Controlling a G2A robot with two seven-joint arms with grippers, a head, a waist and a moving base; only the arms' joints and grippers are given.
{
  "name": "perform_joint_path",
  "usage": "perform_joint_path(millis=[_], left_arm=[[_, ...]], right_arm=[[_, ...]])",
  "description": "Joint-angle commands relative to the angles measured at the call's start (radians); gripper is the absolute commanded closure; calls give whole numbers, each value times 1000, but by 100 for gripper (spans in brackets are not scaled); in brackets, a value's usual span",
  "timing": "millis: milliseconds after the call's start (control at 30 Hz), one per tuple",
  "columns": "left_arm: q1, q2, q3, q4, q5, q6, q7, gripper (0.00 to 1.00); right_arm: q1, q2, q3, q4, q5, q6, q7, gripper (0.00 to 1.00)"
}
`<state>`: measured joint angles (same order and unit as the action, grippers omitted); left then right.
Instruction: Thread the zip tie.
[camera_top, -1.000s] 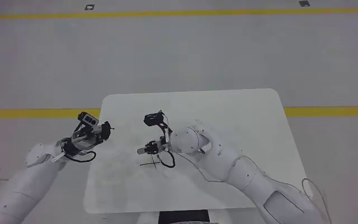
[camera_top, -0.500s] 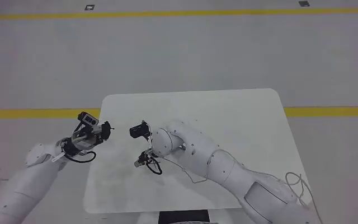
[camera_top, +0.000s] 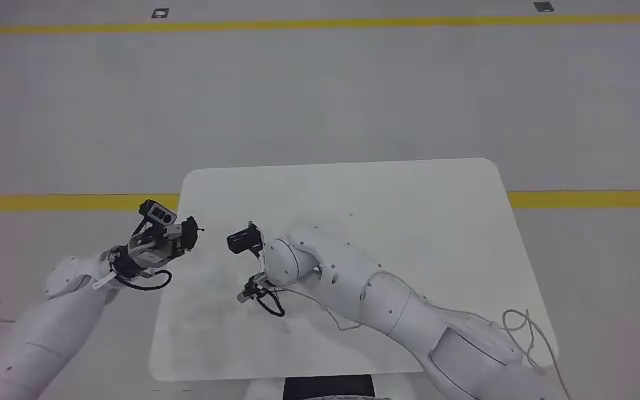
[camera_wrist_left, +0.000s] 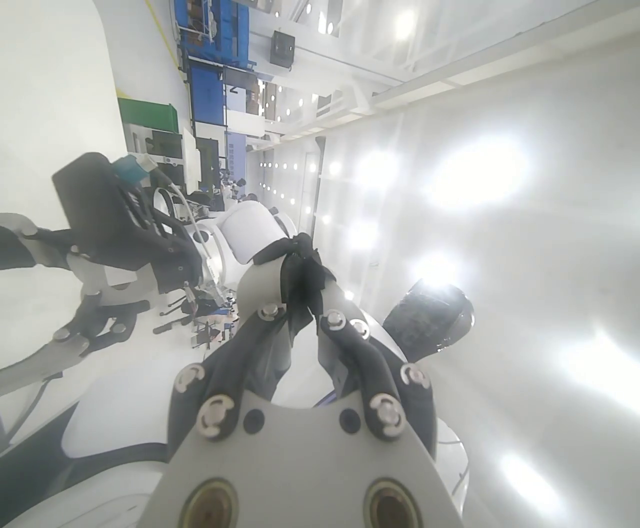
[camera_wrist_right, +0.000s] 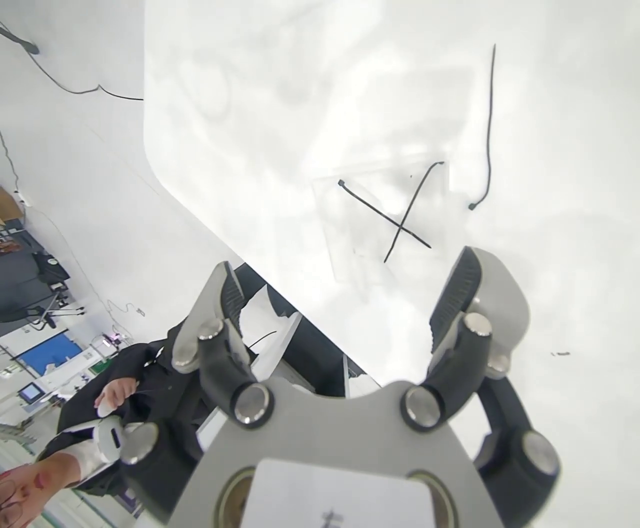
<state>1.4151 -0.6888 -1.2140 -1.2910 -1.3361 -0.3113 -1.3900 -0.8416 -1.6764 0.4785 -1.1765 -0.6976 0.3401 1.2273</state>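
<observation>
Top: right gripper (camera_top: 248, 294) hangs over the table (camera_top: 420, 200) at its 8 o'clock part; left gripper (camera_top: 188, 232) is off the 9 o'clock edge. Left wrist: it seems clenched on a black piece (camera_wrist_left: 300, 270). Right wrist: fingers spread above the crossed zip ties (camera_wrist_right: 400, 227); better to pinch one tie away from the crossing.

No writing I can read anywhere, one white label (camera_wrist_right: 340, 492) on the base of the right gripper (camera_wrist_right: 350, 285), marks too faint to tell
</observation>
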Motion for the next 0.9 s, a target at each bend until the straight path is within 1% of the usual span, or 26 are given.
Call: perform_joint_path(millis=[0, 67, 133, 433, 500, 700, 733, 767, 800, 833, 867], left_arm=[[0, 0, 0, 0, 0, 0, 0, 100], [0, 0, 0, 0, 0, 0, 0, 100], [0, 0, 0, 0, 0, 0, 0, 100], [0, 0, 0, 0, 0, 0, 0, 100], [0, 0, 0, 0, 0, 0, 0, 100], [0, 0, 0, 0, 0, 0, 0, 100], [0, 0, 0, 0, 0, 0, 0, 100], [0, 0, 0, 0, 0, 0, 0, 100], [0, 0, 0, 0, 0, 0, 0, 100], [0, 0, 0, 0, 0, 0, 0, 100], [0, 0, 0, 0, 0, 0, 0, 100]], right_arm=[[4, -20, -1, 40, -9, 0, -15, 0], [3, -42, 4, 83, -24, 0, -29, 0], [3, -57, 8, 100, -37, 0, -45, 0], [0, -56, 8, 102, -40, 0, -53, 0], [-11, -55, 3, 106, -68, 0, -73, 0], [-22, -60, 11, 92, -158, 0, -37, 0], [-25, -61, 14, 89, -169, 0, -32, 9], [-29, -63, 18, 84, -184, 0, -27, 21], [-32, -64, 21, 81, -195, 0, -25, 30], [-35, -65, 25, 79, -203, 0, -22, 45], [-39, -66, 30, 75, -214, 0, -19, 51]])
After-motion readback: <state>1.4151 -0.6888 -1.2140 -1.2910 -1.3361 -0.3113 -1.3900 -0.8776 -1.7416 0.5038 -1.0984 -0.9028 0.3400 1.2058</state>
